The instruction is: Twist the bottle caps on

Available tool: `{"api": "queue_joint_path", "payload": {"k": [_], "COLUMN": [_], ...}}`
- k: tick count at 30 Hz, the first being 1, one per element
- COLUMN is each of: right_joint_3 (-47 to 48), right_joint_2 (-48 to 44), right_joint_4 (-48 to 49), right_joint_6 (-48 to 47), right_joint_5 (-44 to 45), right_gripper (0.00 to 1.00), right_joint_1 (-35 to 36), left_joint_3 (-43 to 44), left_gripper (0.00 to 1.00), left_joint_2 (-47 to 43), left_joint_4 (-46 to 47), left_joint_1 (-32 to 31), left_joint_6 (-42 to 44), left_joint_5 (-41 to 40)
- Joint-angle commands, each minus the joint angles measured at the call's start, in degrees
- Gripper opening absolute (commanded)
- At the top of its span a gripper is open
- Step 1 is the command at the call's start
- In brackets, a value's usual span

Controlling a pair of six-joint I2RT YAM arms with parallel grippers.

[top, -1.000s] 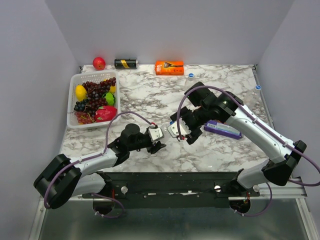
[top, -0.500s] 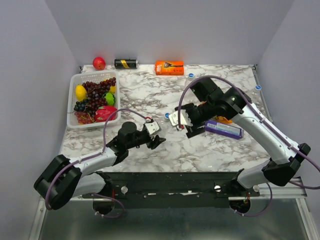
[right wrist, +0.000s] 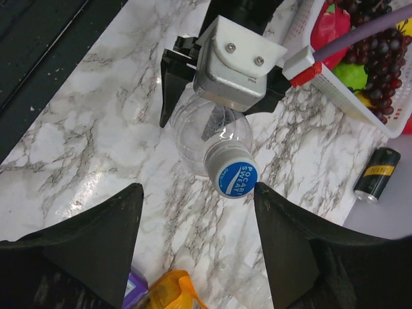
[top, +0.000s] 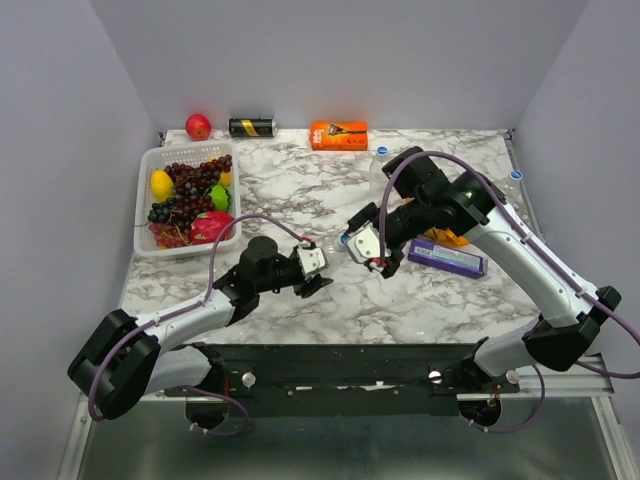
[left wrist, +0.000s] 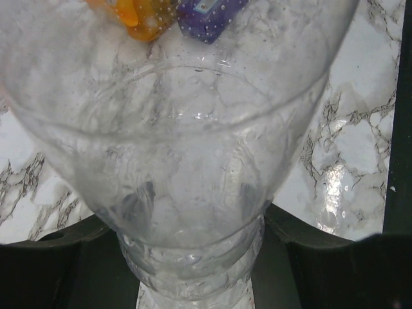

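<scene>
- At the far left a white basket (top: 146, 200) sits on the marble table (top: 300, 190), holding grapes (top: 190, 180), a lemon (top: 161, 184) and other fruit.
- Behind it, by the back wall, we see an apple (top: 198, 126) and, just to its right, a can (top: 252, 127) lying on its side.
- The left gripper (top: 318, 272) reaches out over the front middle of the table, clamped on the bottle (right wrist: 199, 138). In its wrist view the clear body fills the frame between the dark fingers (left wrist: 51, 257).
- The bottle is held by the end away from its neck, between the two grippers, with the neck pointing at the right gripper.
- The cap (right wrist: 235, 178), blue with white lettering, sits on that neck. We cannot tell how far it is screwed down.
- The right gripper (right wrist: 198, 190) has its jaws apart, one on each side of the cap. One finger (right wrist: 283, 244) is just beside the cap's rim, and we cannot tell whether it touches. The other is well apart.
- An orange box (top: 338, 134) lies at the back wall.
- Just right of it stands a second bottle (top: 377, 172), partly hidden by the right arm, with a second cap (top: 382, 151) at its top.
- Under the right arm a purple box (top: 447, 259) lies flat, with an orange packet (top: 452, 238) just behind it.
- A third cap (top: 515, 174) shows near the table's right edge.
</scene>
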Motion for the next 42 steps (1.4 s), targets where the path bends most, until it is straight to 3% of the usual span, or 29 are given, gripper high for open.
{"api": "queue_joint_path", "payload": {"k": [1, 11, 19, 31, 34, 37, 39, 42], "right_joint_3": [1.4, 3.1, 3.9, 7.9, 7.5, 9.4, 12.5, 14.5], "right_joint_2": [0.2, 2.1, 4.2, 8.3, 8.9, 11.2, 15.8, 21.6], "right_joint_4": [-3.0, -7.7, -12.1, -15.5, -15.6, -15.2, -15.6, -15.5], "right_joint_6": [-7.8, -14.9, -17.9, -14.1, -10.6, 0.7, 14.1, 30.6], "right_joint_5": [-4.4, -6.1, -5.1, -3.8, -3.4, -3.3, -2.9, -5.3], "right_gripper": [0.76, 0.74, 0.67, 0.32, 0.24, 0.19, 0.19, 0.19], "right_joint_1": [0.4, 0.4, 0.4, 0.4, 0.4, 0.4, 0.1, -1.0], "left_joint_3": [2.1, 3.3, 3.9, 3.5, 2.5, 1.9, 1.9, 2.5], "left_gripper": [0.00, 0.00, 0.00, 0.00, 0.00, 0.00, 0.00, 0.00], "left_joint_2": [-0.7, -0.3, -0.3, -0.7, -1.2, -2.7, -3.5, -3.5], "left_joint_4": [-2.5, -6.2, -6.1, -5.6, -2.5, 3.8, 8.3, 13.0], "left_joint_1": [0.3, 0.3, 0.4, 0.3, 0.3, 0.2, -0.4, -1.6], "left_joint_6": [3.5, 7.2, 7.7, 8.4, 6.3, 1.2, -1.0, -0.3], "left_joint_5": [3.2, 5.4, 5.5, 3.9, 0.2, -8.3, -19.2, -27.9]}}
